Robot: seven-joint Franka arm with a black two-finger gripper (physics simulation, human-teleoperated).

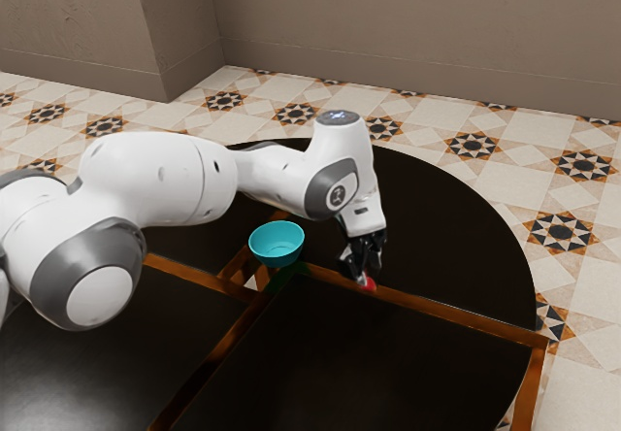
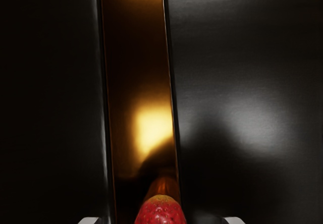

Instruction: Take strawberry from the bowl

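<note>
Gripper, fingers spread, straddles the strawberry on the table's wooden strip, to the exterior view's right of the turquoise bowl. Taking it out looks done; only backing away seems left.

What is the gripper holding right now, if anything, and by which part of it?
Nothing is held: the gripper is open around the strawberry, with a gap on each side of the fruit.

From my console this looks like a home: beneath the fingers, a dark, wood-trimmed table; beyond them, star-patterned floor tiles and a plain wall with skirting
</note>
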